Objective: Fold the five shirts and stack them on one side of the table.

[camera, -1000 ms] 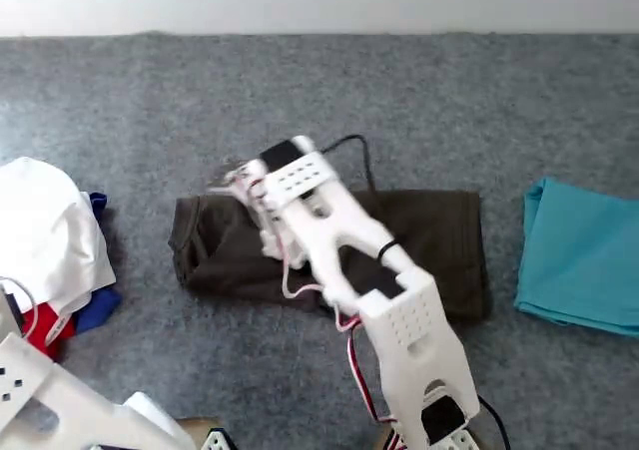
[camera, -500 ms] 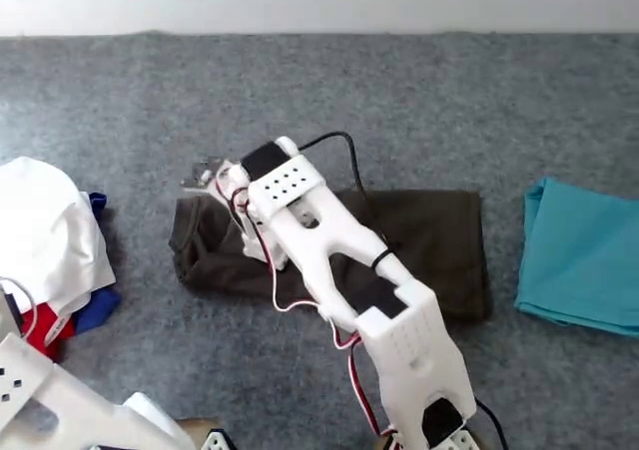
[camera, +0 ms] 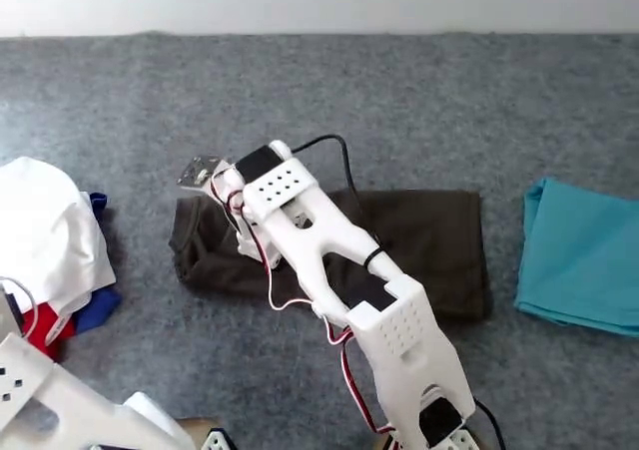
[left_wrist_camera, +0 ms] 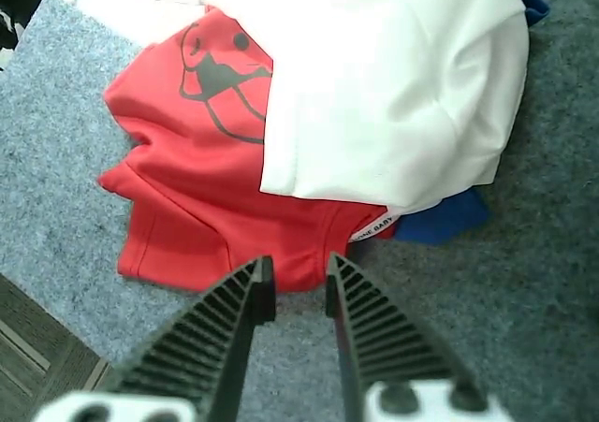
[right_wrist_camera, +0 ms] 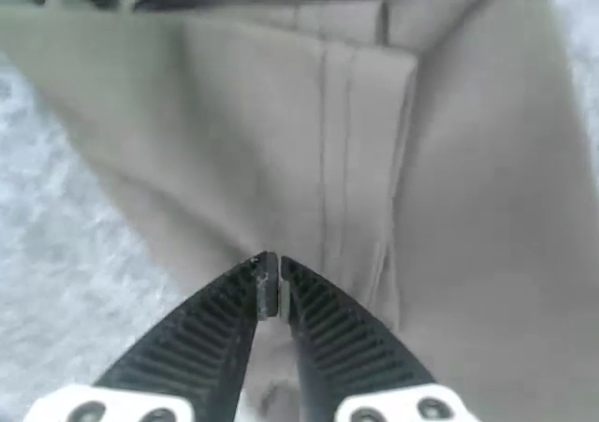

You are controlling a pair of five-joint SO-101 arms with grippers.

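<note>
Right end effector (right_wrist_camera: 269,277), jaws together, sits at the left end of the brown shirt (camera: 429,240), mid-frame on the counter (camera: 399,101). Whether it's pinching cloth, we can't tell. The shirt's length stretches away rightward.

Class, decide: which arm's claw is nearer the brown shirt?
Right. The right claw sits over one end of the brown shirt; the left claw hangs over the red shirt, well apart.
</note>
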